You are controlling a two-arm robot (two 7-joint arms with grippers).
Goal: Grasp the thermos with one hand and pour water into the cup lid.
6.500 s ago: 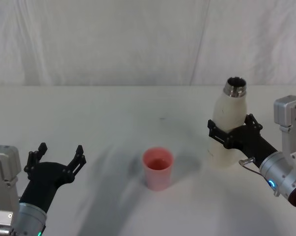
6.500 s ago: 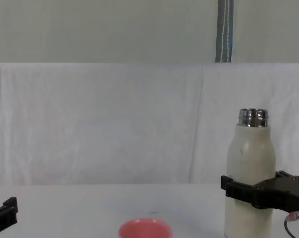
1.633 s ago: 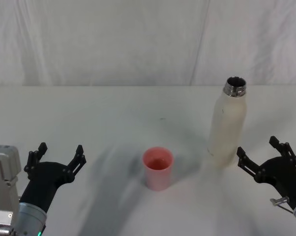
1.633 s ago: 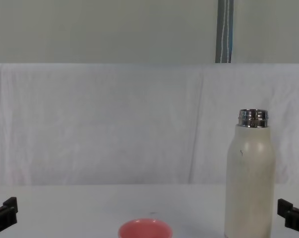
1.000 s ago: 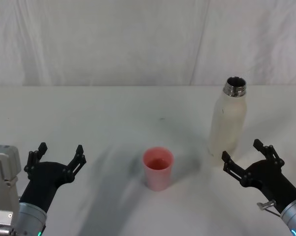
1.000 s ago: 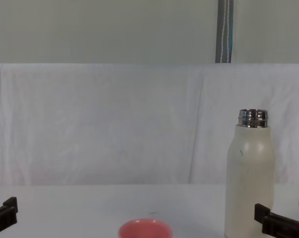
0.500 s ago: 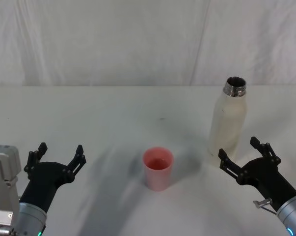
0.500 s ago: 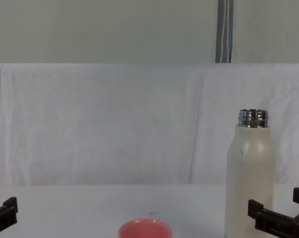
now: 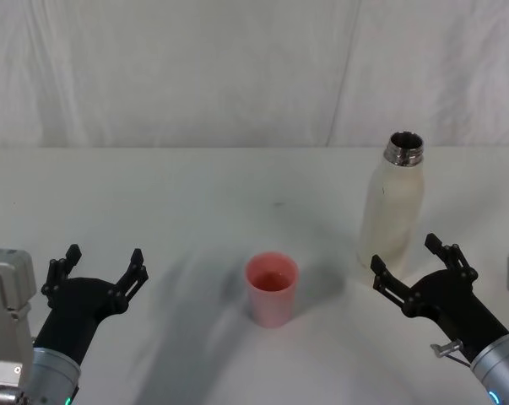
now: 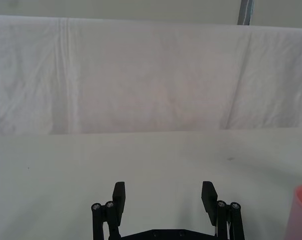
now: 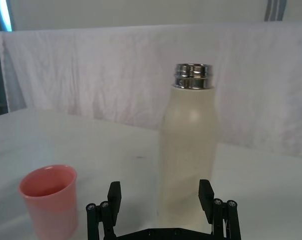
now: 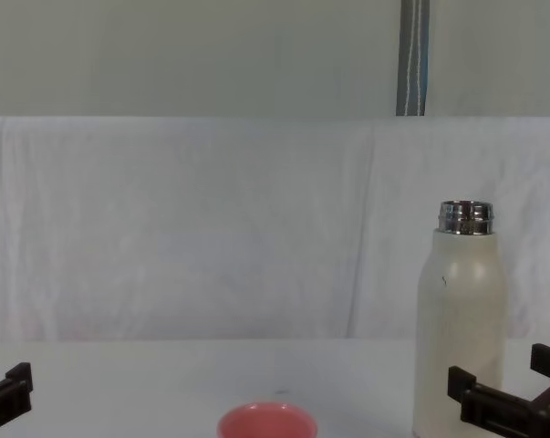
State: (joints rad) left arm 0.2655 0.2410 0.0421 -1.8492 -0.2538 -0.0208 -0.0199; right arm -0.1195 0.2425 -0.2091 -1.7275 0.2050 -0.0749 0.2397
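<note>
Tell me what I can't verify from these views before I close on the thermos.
- Water level inside the thermos: opaque wall; head view shows only a dark mouth.
- Thermos base: chest view's bottom edge cuts it off.
- Cup lid contents: too unclear in head view.
- Right end effector contact with thermos: cannot tell.

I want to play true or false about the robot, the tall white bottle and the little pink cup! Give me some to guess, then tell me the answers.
1. The thermos stands upright with no cap on its steel neck. True.
2. The right gripper is squeezing the thermos. False: its fingers are spread open just in front of the thermos, not touching it.
3. The cup lid is lying on its side. False: it stands upright, open end up.
4. The cup lid sits to the left of the thermos in the head view. True.
5. The left gripper holds the cup lid. False: it is open and empty, off to the left of the cup lid.
</note>
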